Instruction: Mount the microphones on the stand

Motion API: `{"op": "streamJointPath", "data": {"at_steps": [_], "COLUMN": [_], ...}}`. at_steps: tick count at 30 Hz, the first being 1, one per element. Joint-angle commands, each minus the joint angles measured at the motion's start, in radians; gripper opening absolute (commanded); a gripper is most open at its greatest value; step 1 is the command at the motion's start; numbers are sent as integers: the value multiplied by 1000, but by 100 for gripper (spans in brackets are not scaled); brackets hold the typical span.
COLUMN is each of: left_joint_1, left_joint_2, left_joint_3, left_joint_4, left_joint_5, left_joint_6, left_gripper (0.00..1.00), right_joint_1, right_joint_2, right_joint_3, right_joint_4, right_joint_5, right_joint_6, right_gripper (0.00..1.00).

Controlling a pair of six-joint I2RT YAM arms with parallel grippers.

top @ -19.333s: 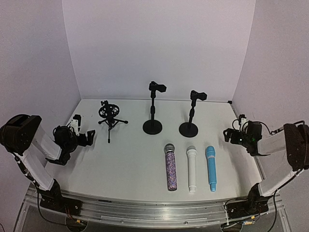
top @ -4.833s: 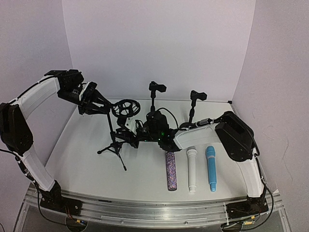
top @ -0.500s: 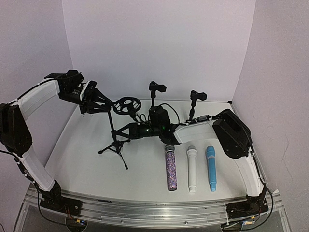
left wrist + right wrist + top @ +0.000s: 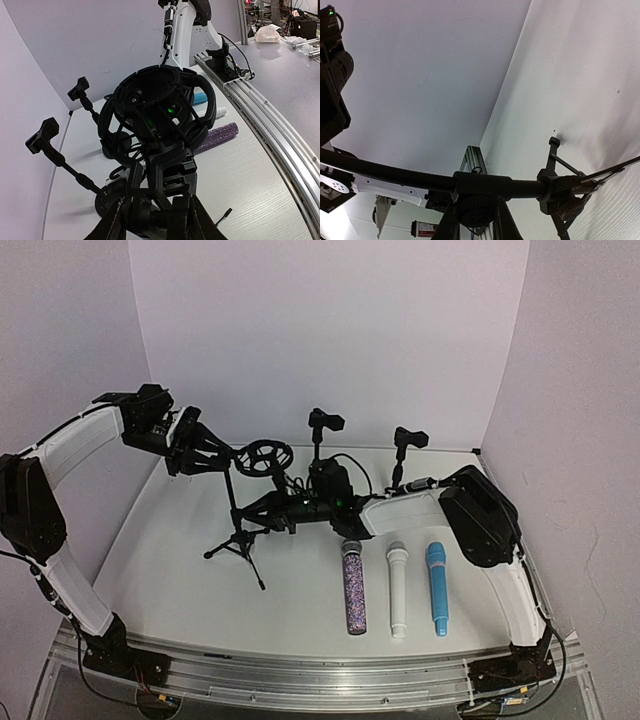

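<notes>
The purple-glitter microphone, the white one and the light blue one lie side by side on the table, untouched. A black tripod stand with a ring-shaped shock mount stands left of centre. My left gripper is shut on the base of the shock mount, its fingers hugging the joint under the ring. My right gripper reaches in from the right and is shut on the knob collar of the stand's pole.
Two round-base clip stands, one in the middle and one to its right, rise behind my right arm. White walls close the back and sides. A metal rail runs along the near edge.
Since the earliest frame both arms have come in and taken hold of the tripod stand, which sits further forward. Over the last half second only my right gripper has visibly moved, turning at the collar.
</notes>
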Motion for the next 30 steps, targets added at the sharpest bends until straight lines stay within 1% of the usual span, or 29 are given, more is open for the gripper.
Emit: {"op": "streamJointPath", "data": {"at_steps": [1, 8, 10, 12, 15, 17, 24, 27, 30], "left_joint_1": [-5, -4, -4, -5, -5, -5, -5, -5, -5], "left_joint_2": [-16, -15, -14, -13, -13, -14, -15, -16, -16], "left_joint_3": [-4, -4, -6, -7, -11, -12, -15, -21, -25], "left_joint_4": [48, 52, 51, 51, 52, 52, 52, 54, 56], "left_joint_5": [-4, -8, -6, -5, -5, -6, -8, -7, -8], "left_joint_6": [15, 15, 15, 15, 15, 16, 16, 16, 18], "left_gripper": [0, 0, 0, 0, 0, 0, 0, 0, 0], "right_joint_1": [-7, -11, -14, -17, -16, -16, -15, -13, -12], "right_joint_2": [72, 68, 77, 92, 125, 139, 91, 90, 108], "right_joint_3": [55, 22, 22, 20, 23, 22, -43, -77, -66], "right_joint_4": [-61, -47, -18, 38, 139, 174, 185, 185, 210], "right_joint_5": [-6, 15, 13, 18, 28, 31, 88, 91, 76], "right_joint_6": [316, 472, 535, 628, 821, 916, 977, 1049, 1132], "right_gripper": [0, 0, 0, 0, 0, 0, 0, 0, 0]}}
